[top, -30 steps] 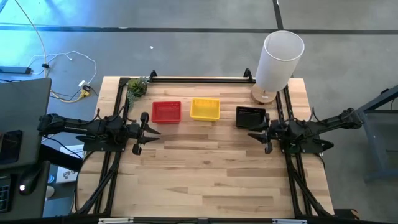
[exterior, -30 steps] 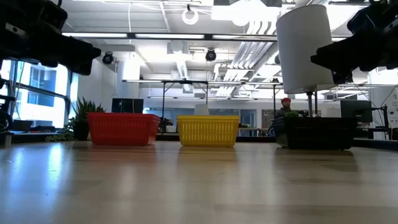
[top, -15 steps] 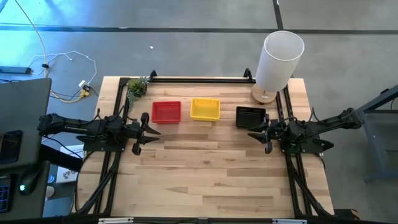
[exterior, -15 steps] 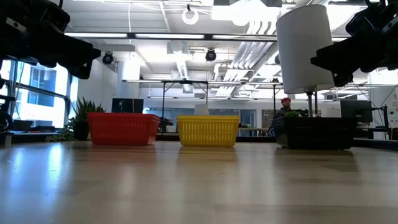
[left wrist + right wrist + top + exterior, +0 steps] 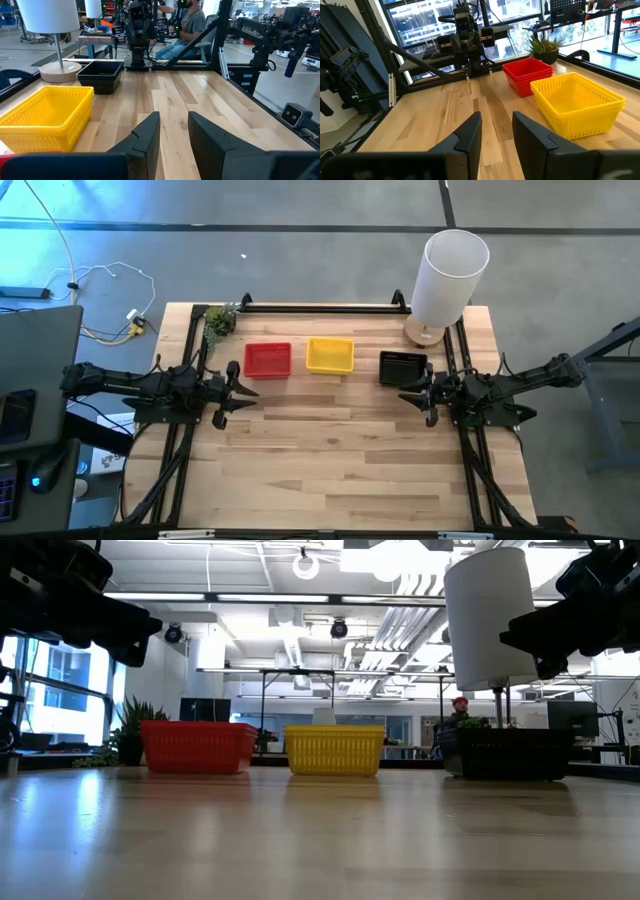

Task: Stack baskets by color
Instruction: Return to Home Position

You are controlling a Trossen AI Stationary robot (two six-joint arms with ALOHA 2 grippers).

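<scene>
Three basket stacks stand in a row on the far half of the table, each on its bottom: red (image 5: 267,359), yellow (image 5: 330,355) and black (image 5: 403,367). My left gripper (image 5: 248,389) hovers level at the table's left side, just near of the red baskets (image 5: 527,75), open with a narrow gap (image 5: 174,135) and nothing in it. At the right side my right gripper (image 5: 405,397) hovers level, just near of the black baskets (image 5: 102,75), also open (image 5: 497,135) and empty. The yellow baskets (image 5: 45,115) lie between the two arms.
A tall white cylinder (image 5: 450,270) on a round base stands at the far right corner, close behind the black baskets. A small green plant (image 5: 220,319) sits at the far left corner. A black frame (image 5: 320,307) runs along the far edge. Bare wood (image 5: 330,460) fills the near half.
My left gripper has kept still, staying in place. The baskets have kept still.
</scene>
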